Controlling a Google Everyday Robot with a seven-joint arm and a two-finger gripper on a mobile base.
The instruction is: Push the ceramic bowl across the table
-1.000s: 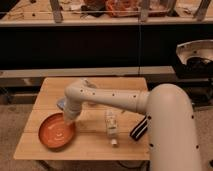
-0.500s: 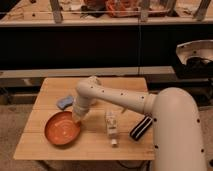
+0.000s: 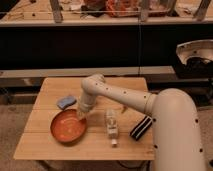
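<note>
Tabletop (image 3: pixel 50 142): light wooden planks with rounded corners, standing in front of a long dark counter (image 3: pixel 70 47).
Bowl (image 3: pixel 68 126): wide, shallow, orange-red and glossy, lying flat on the front left part of the tabletop, near the front edge.
Arm (image 3: pixel 120 97): white, reaching in from the right, bent at an elbow above the middle of the tabletop and then angled down to the left.
Pincer (image 3: pixel 81 116): at the arm's lower end, down at the bowl's upper right rim; how far it is open, and whether it has hold of anything, I cannot tell.
Blue object (image 3: pixel 66 102): small and flat, lying just behind the bowl, left of the arm.
Bottle (image 3: pixel 111 126): clear plastic, lying on its side just right of the bowl, cap pointing to the front edge.
Dark object (image 3: pixel 141 127): black with light stripes, lying tilted to the right of the bottle, next to the robot's white body.
</note>
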